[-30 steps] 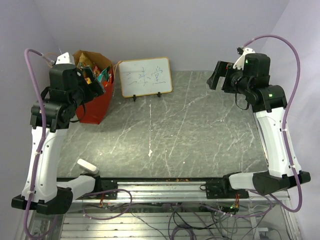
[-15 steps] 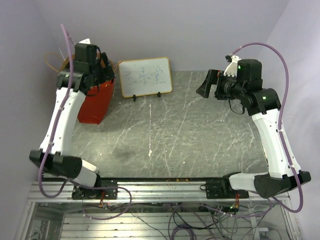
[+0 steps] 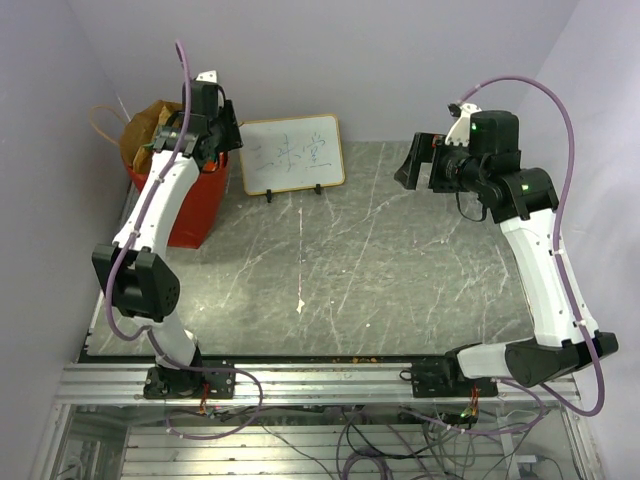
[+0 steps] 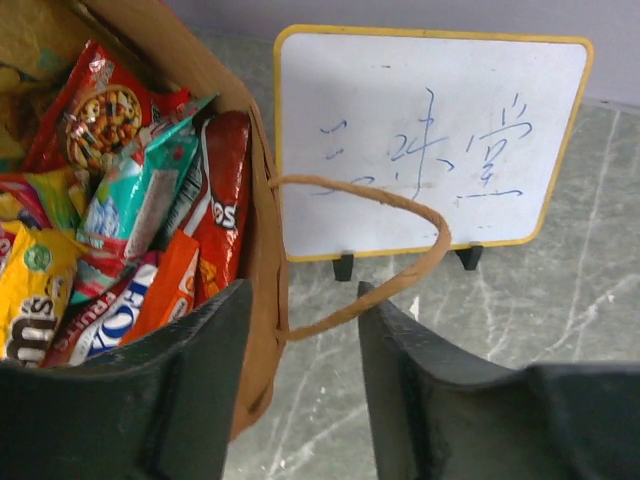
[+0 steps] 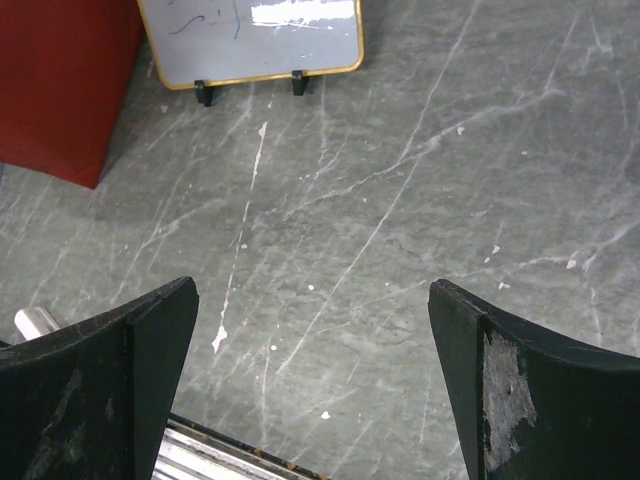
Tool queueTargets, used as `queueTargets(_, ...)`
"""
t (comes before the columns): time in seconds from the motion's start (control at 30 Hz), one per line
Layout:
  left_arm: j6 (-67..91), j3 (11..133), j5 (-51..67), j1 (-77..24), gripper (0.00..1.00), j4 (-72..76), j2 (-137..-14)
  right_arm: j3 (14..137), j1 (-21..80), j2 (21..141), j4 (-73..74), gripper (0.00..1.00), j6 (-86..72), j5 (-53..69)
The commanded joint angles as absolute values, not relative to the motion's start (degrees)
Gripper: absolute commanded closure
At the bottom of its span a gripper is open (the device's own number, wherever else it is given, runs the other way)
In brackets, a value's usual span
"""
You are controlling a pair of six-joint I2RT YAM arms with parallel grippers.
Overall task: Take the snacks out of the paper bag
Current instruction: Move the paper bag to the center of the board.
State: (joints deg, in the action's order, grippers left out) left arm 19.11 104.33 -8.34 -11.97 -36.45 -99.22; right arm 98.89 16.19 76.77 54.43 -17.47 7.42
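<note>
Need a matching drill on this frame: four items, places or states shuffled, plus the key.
1. paper bag
2. writing board
3. left gripper
4. right gripper

A. open, above bare table
B. propped upright at the back, beside the bag
C. open, at the bag's rim by its handle
D. far left corner, holding snacks

Pairs: 1-D, 2-B, 3-C, 4-A
</note>
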Motion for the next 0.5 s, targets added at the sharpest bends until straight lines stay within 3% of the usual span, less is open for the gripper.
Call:
queueTargets(0.0, 15.3, 106.6, -8.1, -11.8, 0.54, -31.9, -101.5, 100.7, 16.3, 77.1, 54.8, 0.0, -17.0, 6.1)
queueTargets(0.07, 14.6, 108.6, -6.7, -11.8, 0.82, -33.7, -102.3, 100.0, 16.4, 76.7, 54.4, 0.0, -17.3, 6.0)
queueTargets(0.1, 15.0, 109.7, -6.9, -11.8, 0.92, -35.2, -102.7, 99.8, 16.3, 76.5, 54.2, 0.0, -17.4, 6.0)
queueTargets(0.47, 17.8, 102.5, -3.5, -11.8, 0.93, -38.1, -91.9, 97.7, 16.3, 75.7, 52.8, 0.0, -18.4, 9.4)
